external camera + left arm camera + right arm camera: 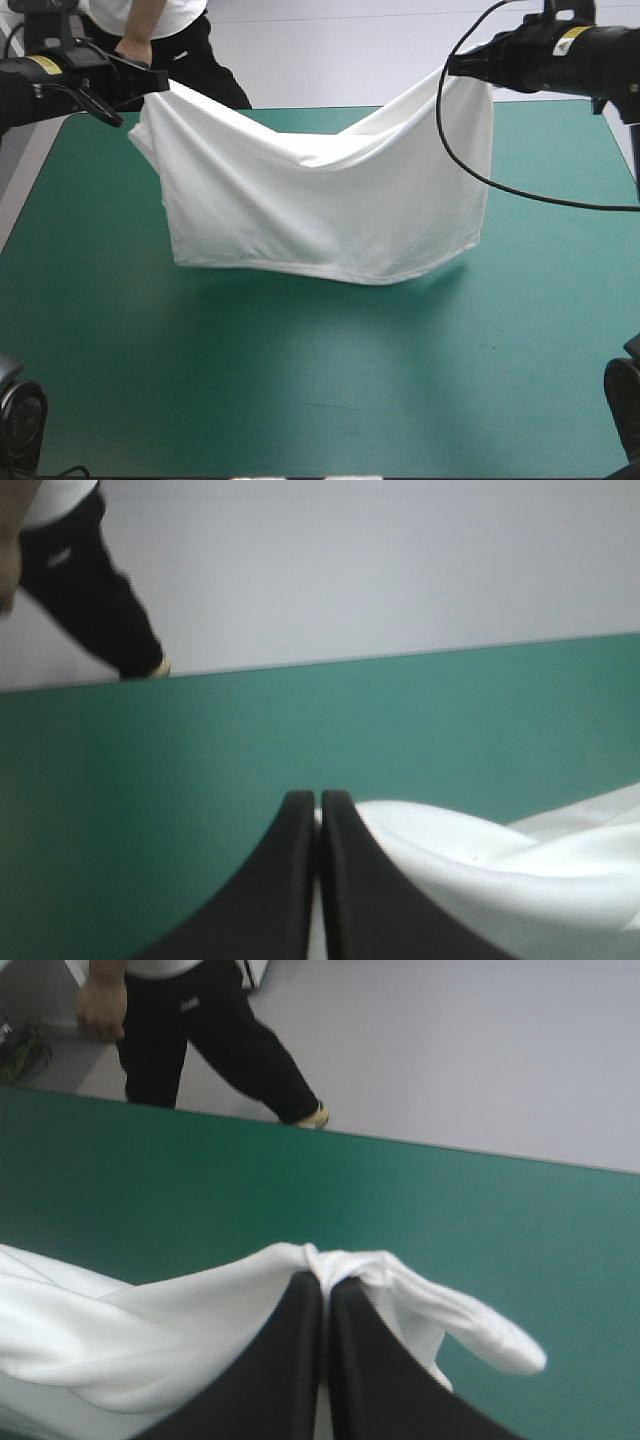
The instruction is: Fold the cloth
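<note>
The white T-shirt (320, 205) hangs above the teal-green table (300, 380), stretched between both raised arms and sagging in the middle; its lower hem just about reaches the cover. My left gripper (158, 80) is shut on the T-shirt at its upper left corner, and in the left wrist view the black fingers (318, 802) meet with white cloth (480, 880) bunched beside them. At the upper right corner my right gripper (455, 66) is shut on the T-shirt; cloth (200, 1330) drapes over its fingertips (322, 1285).
Bare teal-green cover lies in front of the hanging T-shirt and to both sides. The table's far edge (300, 108) runs just behind the shirt.
</note>
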Controlling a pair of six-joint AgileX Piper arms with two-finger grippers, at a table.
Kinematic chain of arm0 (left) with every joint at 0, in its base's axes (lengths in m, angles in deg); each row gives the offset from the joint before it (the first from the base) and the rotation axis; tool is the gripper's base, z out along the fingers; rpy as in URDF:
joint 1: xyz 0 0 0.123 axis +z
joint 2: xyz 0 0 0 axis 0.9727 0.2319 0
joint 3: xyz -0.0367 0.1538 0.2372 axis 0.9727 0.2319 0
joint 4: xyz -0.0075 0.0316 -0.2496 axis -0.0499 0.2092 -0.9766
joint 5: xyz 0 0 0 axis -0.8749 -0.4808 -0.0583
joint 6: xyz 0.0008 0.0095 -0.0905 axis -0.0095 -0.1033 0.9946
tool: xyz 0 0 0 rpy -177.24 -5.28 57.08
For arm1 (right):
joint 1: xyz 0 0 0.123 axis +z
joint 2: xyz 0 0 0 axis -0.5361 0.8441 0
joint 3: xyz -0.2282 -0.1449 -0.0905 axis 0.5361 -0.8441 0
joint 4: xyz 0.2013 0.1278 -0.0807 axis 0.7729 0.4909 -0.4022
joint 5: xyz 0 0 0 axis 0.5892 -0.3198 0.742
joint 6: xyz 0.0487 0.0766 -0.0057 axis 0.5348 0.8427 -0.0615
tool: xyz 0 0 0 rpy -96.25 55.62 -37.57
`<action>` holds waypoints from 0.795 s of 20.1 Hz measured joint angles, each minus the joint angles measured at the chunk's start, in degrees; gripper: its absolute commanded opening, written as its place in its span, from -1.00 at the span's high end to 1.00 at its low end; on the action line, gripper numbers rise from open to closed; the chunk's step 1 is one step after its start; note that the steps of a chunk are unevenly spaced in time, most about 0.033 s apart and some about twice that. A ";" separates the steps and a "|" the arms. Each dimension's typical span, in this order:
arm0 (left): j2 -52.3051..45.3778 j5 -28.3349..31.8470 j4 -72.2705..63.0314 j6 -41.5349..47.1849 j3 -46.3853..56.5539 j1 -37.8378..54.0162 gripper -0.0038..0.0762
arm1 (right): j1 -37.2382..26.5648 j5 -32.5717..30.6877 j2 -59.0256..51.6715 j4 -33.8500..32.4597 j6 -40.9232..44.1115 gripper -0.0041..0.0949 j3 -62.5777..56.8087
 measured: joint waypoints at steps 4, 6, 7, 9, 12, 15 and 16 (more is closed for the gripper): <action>-1.87 -3.11 -2.20 -0.50 -8.13 0.00 0.93 | 0.00 -1.03 -3.39 1.56 -0.68 0.96 6.18; -2.37 -4.07 -3.08 -0.62 -11.06 0.00 0.93 | 0.00 -1.03 -5.21 2.31 -0.68 0.96 7.77; -2.54 -4.10 -3.22 -0.83 -12.27 0.00 0.93 | 0.00 -1.03 -5.87 2.51 -0.68 0.96 8.21; -2.54 -4.10 -3.22 -1.05 -12.68 0.00 0.93 | 0.00 -1.03 -5.95 1.82 -0.68 0.96 8.27; -0.87 -2.87 -2.86 -1.05 -12.79 0.00 0.93 | 0.00 -1.03 -3.61 -1.23 -0.68 0.96 8.27; 3.52 0.13 -2.67 -1.05 -12.78 0.00 0.93 | 0.00 -0.97 0.96 -5.25 -0.68 0.96 8.27; 6.11 1.94 -2.65 -1.05 -12.78 0.00 0.93 | 0.00 -0.13 3.71 -6.52 -0.68 0.96 8.27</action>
